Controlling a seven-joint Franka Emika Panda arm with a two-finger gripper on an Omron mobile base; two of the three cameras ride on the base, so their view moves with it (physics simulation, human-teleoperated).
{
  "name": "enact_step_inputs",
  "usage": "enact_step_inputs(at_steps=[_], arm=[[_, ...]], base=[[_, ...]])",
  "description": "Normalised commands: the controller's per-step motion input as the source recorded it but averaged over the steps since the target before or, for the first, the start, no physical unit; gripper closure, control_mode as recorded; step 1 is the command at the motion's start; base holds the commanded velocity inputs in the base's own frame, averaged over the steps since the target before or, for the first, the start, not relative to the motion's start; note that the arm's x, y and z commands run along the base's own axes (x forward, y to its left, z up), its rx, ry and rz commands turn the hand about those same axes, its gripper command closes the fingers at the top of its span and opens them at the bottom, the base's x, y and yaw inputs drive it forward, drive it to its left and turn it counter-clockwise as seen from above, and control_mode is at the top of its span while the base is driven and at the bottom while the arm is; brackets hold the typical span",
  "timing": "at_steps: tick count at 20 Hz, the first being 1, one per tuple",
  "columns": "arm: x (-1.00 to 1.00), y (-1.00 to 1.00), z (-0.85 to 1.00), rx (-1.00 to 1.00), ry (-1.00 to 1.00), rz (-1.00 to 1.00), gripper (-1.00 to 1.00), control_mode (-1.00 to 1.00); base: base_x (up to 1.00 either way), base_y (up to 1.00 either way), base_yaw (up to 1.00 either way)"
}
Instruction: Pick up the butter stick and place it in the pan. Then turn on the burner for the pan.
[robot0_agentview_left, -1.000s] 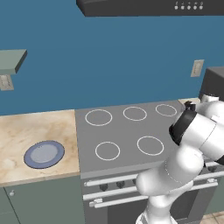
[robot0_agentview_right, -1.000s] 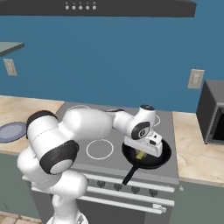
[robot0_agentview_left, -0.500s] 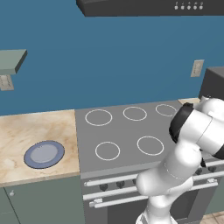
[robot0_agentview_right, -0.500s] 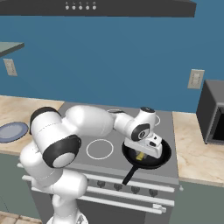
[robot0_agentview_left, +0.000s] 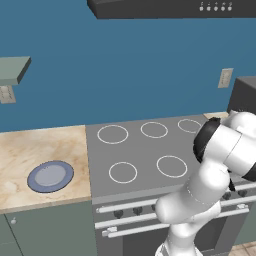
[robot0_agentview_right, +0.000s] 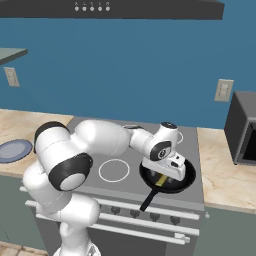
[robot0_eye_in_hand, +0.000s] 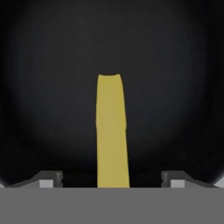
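The pan (robot0_agentview_right: 186, 178), round and black, sits on the stove's front right burner with its handle (robot0_agentview_right: 148, 199) pointing over the front edge. My gripper (robot0_agentview_right: 167, 173) hangs low over the pan, pointing down into it. In the hand view my gripper (robot0_eye_in_hand: 111, 179) is open, its fingertips (robot0_eye_in_hand: 49, 177) wide apart. The butter stick (robot0_eye_in_hand: 112, 135), a thin yellow bar, runs up between them over the pan's black floor (robot0_eye_in_hand: 175, 87), with a clear gap on each side. From the right base the butter stick (robot0_agentview_right: 161, 180) shows as a yellow sliver inside the pan, just under the hand.
The grey stove top (robot0_agentview_left: 135, 150) carries several white burner rings, with knobs (robot0_agentview_right: 154, 217) along its front. A blue-grey plate (robot0_agentview_left: 50, 176) lies on the marble counter to the left. A dark microwave (robot0_agentview_right: 244, 129) stands on the right counter. A range hood (robot0_agentview_right: 115, 7) hangs overhead.
The jaws have opened from shut and let go of the butter stick over the pan. The arm has hardly moved.
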Motion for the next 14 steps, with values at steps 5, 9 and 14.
enact_step_inputs(at_steps=[5,9,14], arm=[[-0.1,-0.02,0.3,0.0,-0.04,0.0,-1.0,-1.0],[-0.35,0.0,0.51,0.0,-0.08,0.0,-1.0,-1.0],[-0.72,-0.17,0.32,0.0,-0.18,0.04,-1.0,-1.0]], base=[[0.0,0.0,0.0],[0.0,0.0,0.0],[0.0,0.0,0.0]])
